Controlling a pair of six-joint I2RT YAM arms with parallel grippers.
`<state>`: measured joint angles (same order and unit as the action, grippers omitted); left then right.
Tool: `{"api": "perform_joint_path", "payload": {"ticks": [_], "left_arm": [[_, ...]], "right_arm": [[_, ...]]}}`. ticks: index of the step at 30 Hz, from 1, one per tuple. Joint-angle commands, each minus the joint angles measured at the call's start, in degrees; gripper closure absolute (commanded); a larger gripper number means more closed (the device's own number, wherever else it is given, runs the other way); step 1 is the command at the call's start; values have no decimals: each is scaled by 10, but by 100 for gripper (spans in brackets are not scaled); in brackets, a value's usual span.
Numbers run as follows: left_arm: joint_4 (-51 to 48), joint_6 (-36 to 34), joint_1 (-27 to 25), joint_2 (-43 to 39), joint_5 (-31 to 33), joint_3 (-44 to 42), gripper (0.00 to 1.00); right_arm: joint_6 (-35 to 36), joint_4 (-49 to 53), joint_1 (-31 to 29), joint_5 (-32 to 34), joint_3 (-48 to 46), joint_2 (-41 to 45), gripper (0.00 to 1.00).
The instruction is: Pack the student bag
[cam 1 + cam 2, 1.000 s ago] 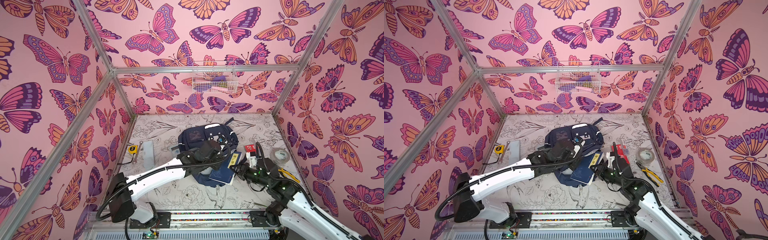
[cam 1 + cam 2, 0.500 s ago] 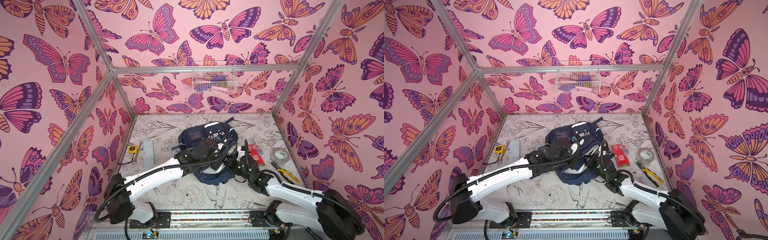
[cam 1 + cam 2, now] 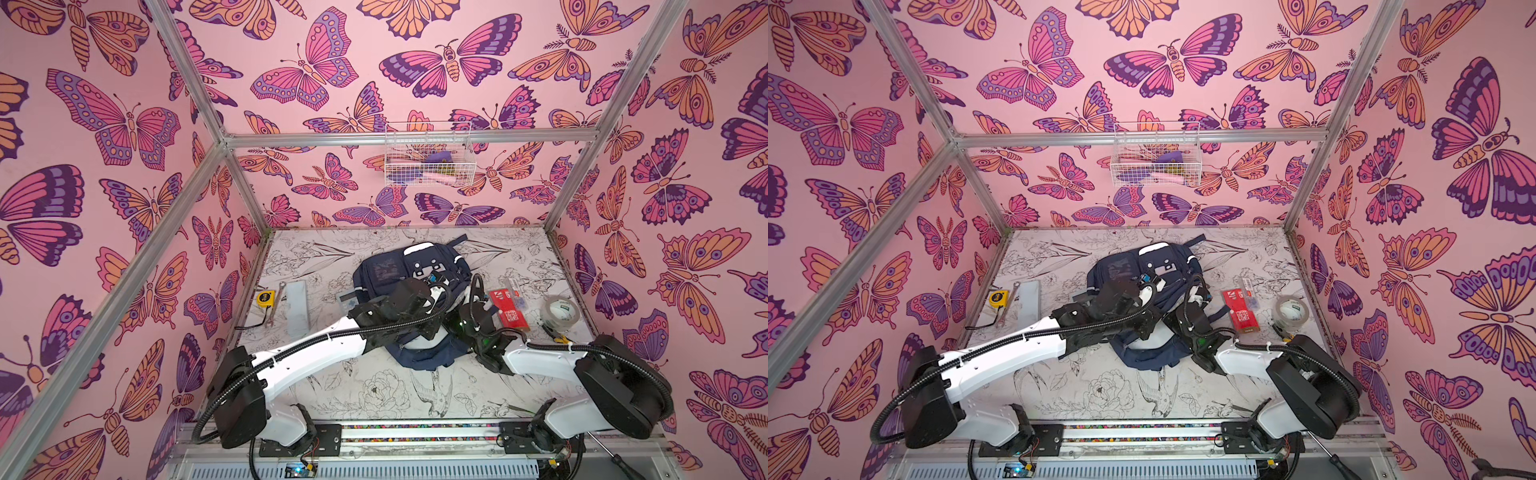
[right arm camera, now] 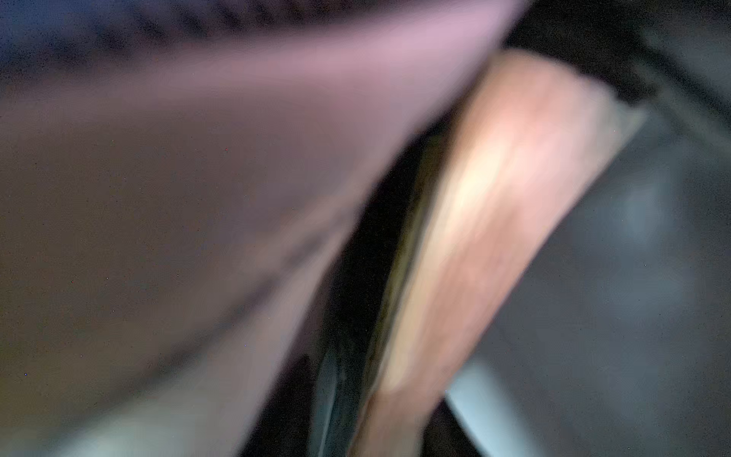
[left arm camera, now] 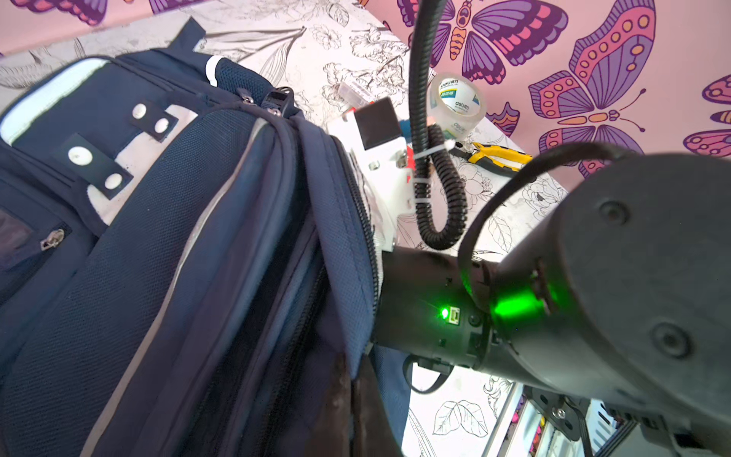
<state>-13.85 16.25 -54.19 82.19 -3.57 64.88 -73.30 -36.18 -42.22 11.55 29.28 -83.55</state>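
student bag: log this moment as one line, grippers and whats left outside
student bag: lying mid-table | left gripper: shut on opening edge | right gripper: inside bag, hidden | outside: tape roll, red pack

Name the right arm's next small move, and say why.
Probably draw the right arm straight back out of the bag. Its wrist is buried in the open mouth, which the left gripper pinches open; tape and pliers lie unpacked beside it. Whether it holds anything is hidden.
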Motion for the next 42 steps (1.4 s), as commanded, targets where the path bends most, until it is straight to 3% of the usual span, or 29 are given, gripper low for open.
{"api": "perform_joint_path", "payload": {"ticks": [1,8,14,17,21,25,29,37,42], "left_arm": [[49,31,14,-11,-37,-15,100],[58,72,48,20,-76,-27,100],[80,115,72,37,-122,-38,100],[67,145,81,38,-135,-38,59],[20,200,103,-11,-95,-72,35],[-74,245,146,-81,-55,-120,28],[-133,281,200,-122,-81,-180,30],[10,392,260,-105,-213,-298,25],[105,431,276,-33,-261,-317,31]], "right_arm": [[-2,48,-4,18,16,25,45],[34,388,-4,49,19,176,34],[109,626,-3,49,35,295,38],[144,717,-8,57,49,330,44],[184,783,-60,95,83,341,49],[200,806,-152,133,138,282,49],[207,799,-223,159,197,189,49],[233,803,-287,154,337,17,45],[215,857,-296,167,395,-40,40]]}}
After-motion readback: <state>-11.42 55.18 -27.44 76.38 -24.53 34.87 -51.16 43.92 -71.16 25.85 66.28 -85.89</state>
